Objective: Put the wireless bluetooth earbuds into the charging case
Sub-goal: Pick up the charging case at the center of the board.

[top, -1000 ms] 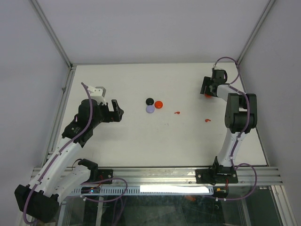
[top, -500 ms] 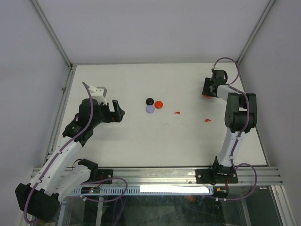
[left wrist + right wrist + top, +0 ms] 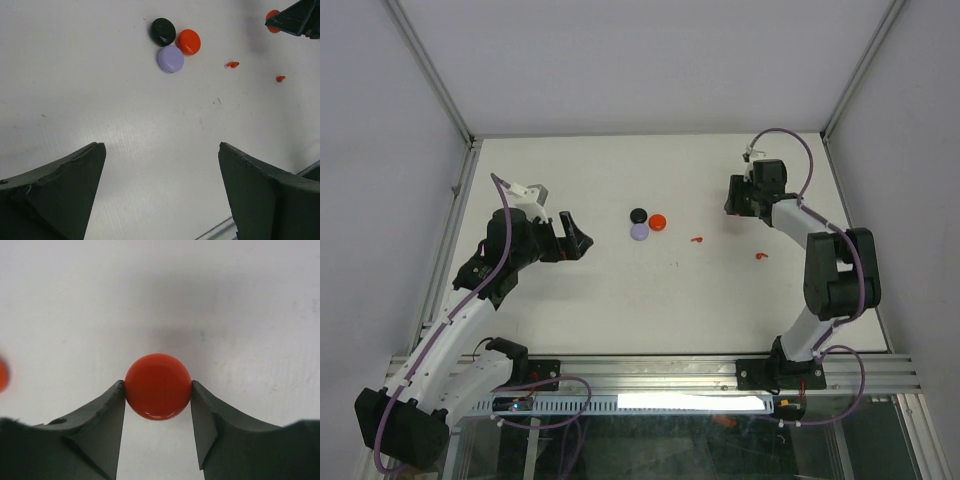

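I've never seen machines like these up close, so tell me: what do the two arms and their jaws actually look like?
Both the left arm and the right arm alternate white link shells with black joint housings, and a thin purple cable loops along each. Each ends in black, wedge-shaped jaws, matte and slightly rough-edged: the left gripper and the right gripper. The bases bolt to a silver aluminium rail.
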